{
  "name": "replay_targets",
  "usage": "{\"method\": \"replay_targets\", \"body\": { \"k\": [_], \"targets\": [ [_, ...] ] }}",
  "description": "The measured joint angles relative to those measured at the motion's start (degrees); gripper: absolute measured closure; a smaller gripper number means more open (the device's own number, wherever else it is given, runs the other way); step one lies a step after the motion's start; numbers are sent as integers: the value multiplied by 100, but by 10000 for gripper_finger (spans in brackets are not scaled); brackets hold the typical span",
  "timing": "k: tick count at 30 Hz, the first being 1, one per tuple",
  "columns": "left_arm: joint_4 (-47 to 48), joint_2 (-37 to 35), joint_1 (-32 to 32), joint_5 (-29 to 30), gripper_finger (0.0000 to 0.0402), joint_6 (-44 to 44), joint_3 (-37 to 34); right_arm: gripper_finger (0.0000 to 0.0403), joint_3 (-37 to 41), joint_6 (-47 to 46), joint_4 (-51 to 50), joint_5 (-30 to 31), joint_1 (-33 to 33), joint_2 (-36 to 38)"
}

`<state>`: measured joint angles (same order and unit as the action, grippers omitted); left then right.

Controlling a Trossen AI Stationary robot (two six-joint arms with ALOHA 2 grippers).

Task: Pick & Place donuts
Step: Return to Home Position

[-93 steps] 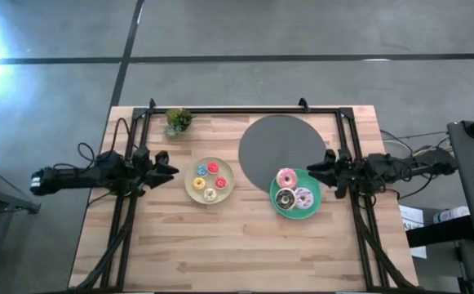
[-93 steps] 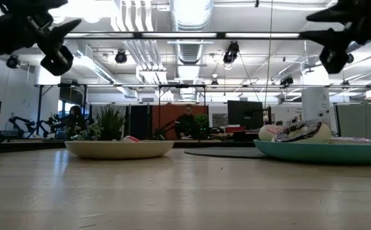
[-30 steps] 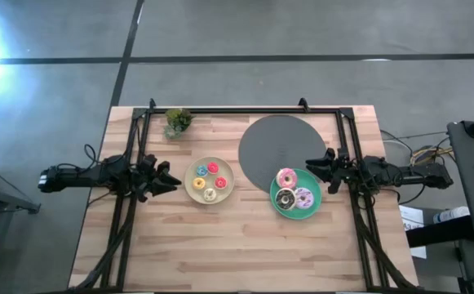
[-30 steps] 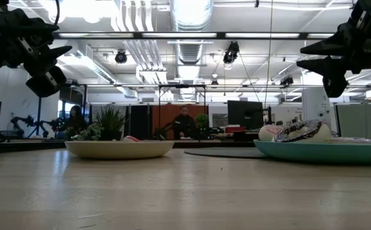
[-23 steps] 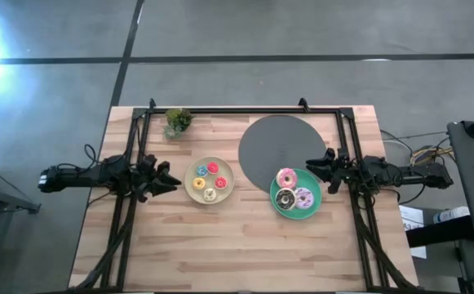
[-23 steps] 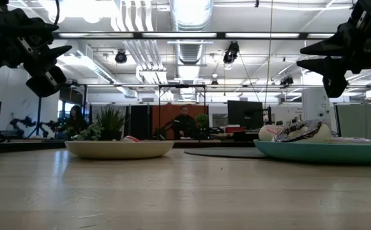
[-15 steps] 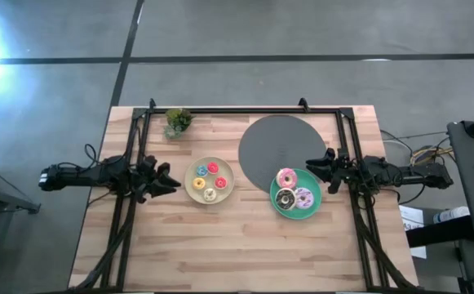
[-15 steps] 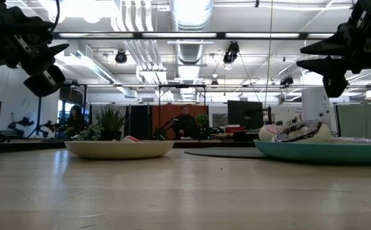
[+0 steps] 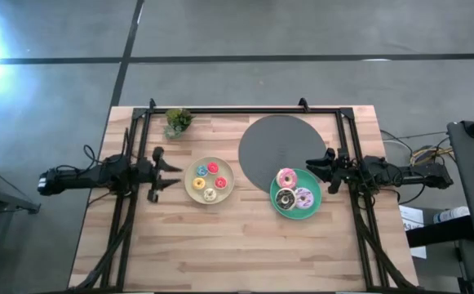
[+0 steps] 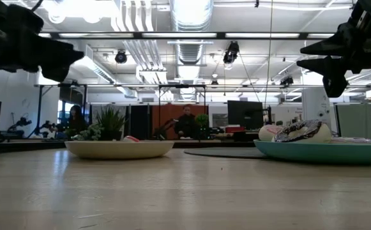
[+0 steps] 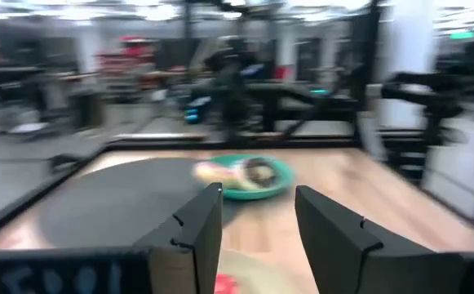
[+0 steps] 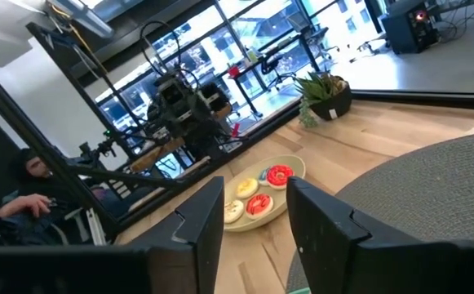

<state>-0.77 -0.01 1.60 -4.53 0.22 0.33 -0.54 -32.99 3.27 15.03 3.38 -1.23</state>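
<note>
Several mini donuts, among them a red (image 9: pixel 213 167), a blue (image 9: pixel 201 171) and a yellow one (image 9: pixel 198 184), lie on a cream plate (image 9: pixel 229 175). The pink (image 9: pixel 285 177), chocolate (image 9: pixel 285 198) and lilac sprinkled (image 9: pixel 303 198) donuts lie on a teal plate (image 9: pixel 295 216). My left gripper (image 9: pixel 174 174) is open and empty, above the table just left of the cream plate. My right gripper (image 9: pixel 312 170) is open and empty, in the air beside the teal plate's far right rim. The left wrist view shows the teal plate (image 11: pixel 279 173); the right wrist view shows the cream plate (image 12: pixel 295 166).
A round dark grey mat (image 9: pixel 281 149) lies behind the teal plate. A small potted plant (image 9: pixel 178 121) stands at the far left. A black frame (image 9: pixel 245 110) runs along the table's far edge and sides. A person (image 12: pixel 24 188) sits beyond the table's left side.
My left gripper has rolled about its wrist, come level and moved down. My right gripper has moved down and a little sideways; the donuts have kept still.
</note>
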Motion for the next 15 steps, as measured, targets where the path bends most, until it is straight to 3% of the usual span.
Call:
{"method": "replay_targets", "body": {
  "k": [3, 7, 15],
  "targets": [
    [27, 0, 283, 102, 271, 128, -1, 273, 0, 0, 0, 0, 1, 0],
    [91, 0, 194, 355, 271, 911, -1, 271, 0, 0, 0, 0, 0, 0],
    [93, 0, -194, 511, 271, 855, -1, 280, 0, 0, 0, 0, 0, 0]
  ]
}}
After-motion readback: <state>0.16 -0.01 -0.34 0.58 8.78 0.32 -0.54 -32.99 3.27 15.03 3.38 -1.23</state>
